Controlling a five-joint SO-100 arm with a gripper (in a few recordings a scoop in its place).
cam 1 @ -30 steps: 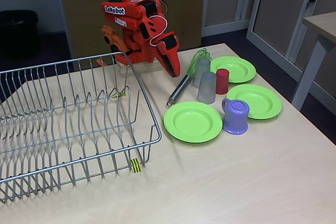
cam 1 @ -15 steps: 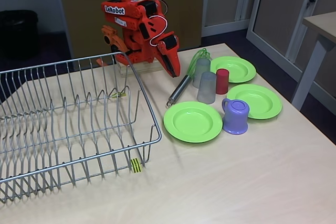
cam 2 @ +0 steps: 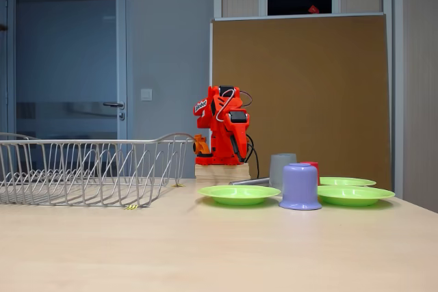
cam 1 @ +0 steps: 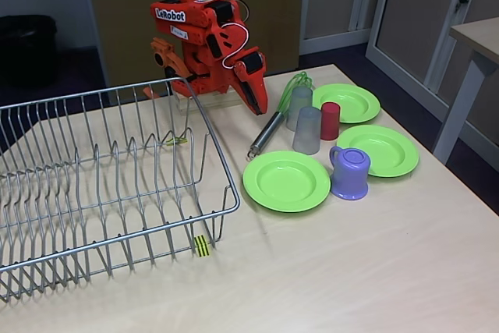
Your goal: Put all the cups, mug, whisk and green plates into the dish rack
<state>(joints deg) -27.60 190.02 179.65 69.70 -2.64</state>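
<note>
At the table's far edge my orange arm sits folded, gripper (cam 1: 257, 103) pointing down beside the whisk (cam 1: 274, 118); its jaws are shut on nothing. Nothing differs from a second ago. Cups (cam 1: 307, 130), mug (cam 1: 350, 172) and green plates (cam 1: 286, 181) cluster toward the right edge. The dish rack (cam 1: 101, 185) stands by the left edge, nothing in it.
</note>
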